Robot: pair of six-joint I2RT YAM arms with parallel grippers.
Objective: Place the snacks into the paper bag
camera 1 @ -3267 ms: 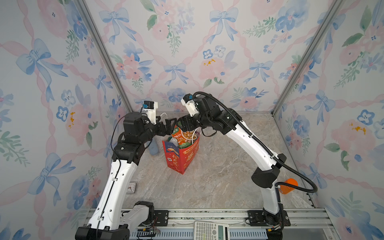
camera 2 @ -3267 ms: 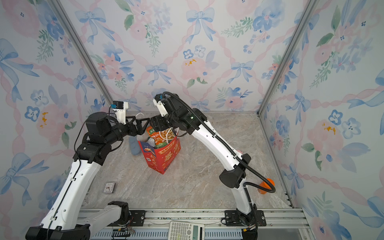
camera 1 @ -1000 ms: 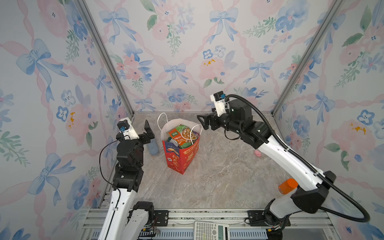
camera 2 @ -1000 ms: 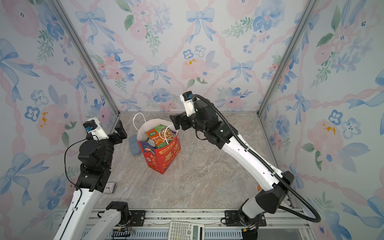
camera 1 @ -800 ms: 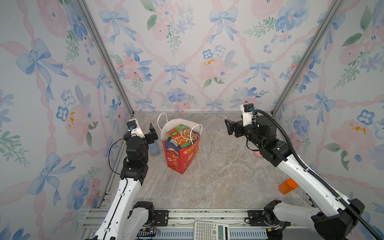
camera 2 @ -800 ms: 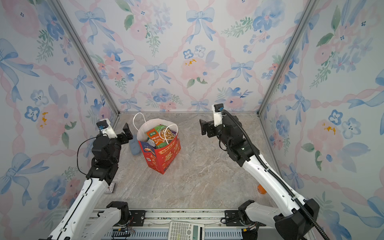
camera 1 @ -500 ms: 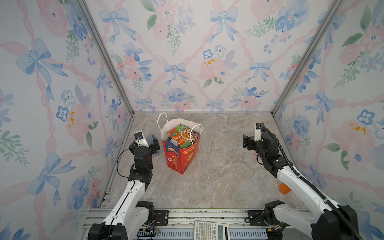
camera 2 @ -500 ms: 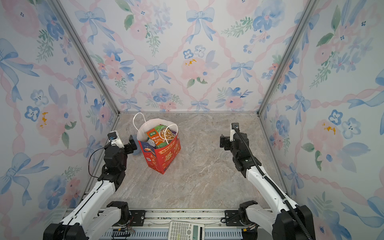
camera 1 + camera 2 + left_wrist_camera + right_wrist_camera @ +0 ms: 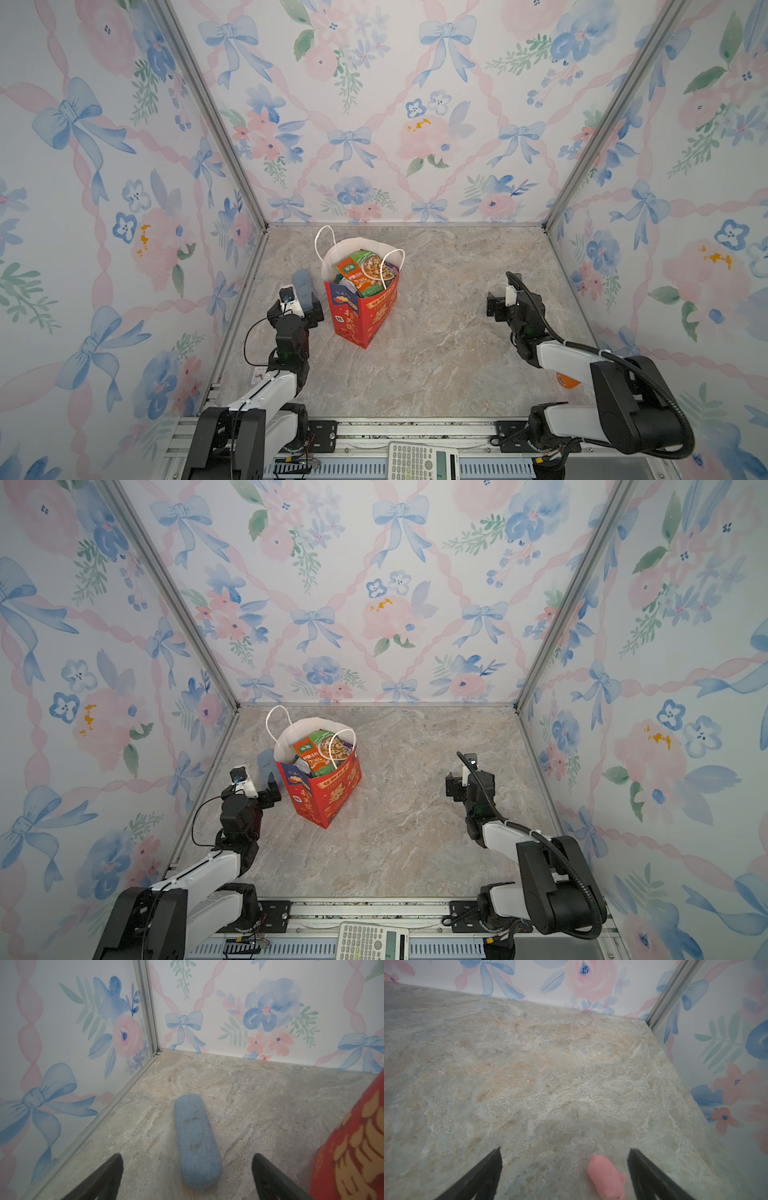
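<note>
1. Red paper bag (image 9: 368, 318), gold lettering, white rope handles. It stands upright on the marble table (image 9: 436, 365), left of centre in both top views.
2. Snacks (image 9: 361, 270) – green and orange packets, inside the bag and showing at its mouth.
3. Left gripper (image 9: 187, 1159): fingers spread wide, holding nothing, just left of the bag. A blue fabric case (image 9: 195, 1138) lies on the table between and ahead of them.
4. Right gripper (image 9: 565, 1150): fingers spread wide, empty, well apart from the bag. A small pink toy (image 9: 607, 1176) lies near one finger.
</note>
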